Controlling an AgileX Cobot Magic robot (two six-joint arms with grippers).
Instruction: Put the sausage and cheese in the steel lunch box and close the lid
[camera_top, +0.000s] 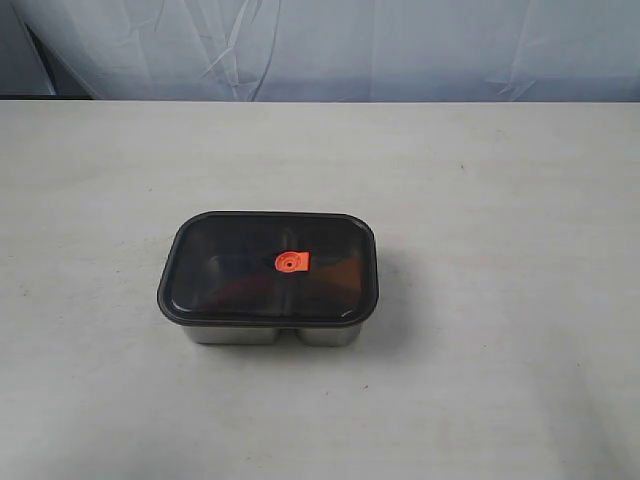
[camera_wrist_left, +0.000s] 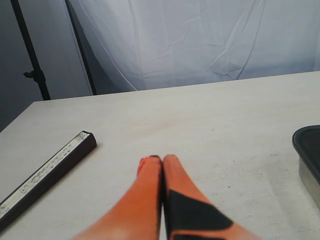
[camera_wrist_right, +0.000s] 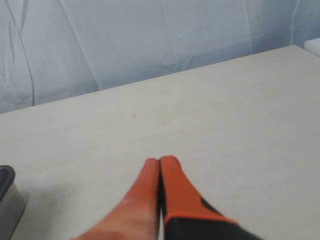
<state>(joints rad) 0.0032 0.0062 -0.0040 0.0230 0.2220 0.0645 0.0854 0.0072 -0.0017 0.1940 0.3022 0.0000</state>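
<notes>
Lid sits closed, apart from left hand.

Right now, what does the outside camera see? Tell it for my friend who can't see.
A steel lunch box sits in the middle of a pale table with its dark lid on, an orange tab at the lid's centre. A white cloth hangs behind.
</notes>
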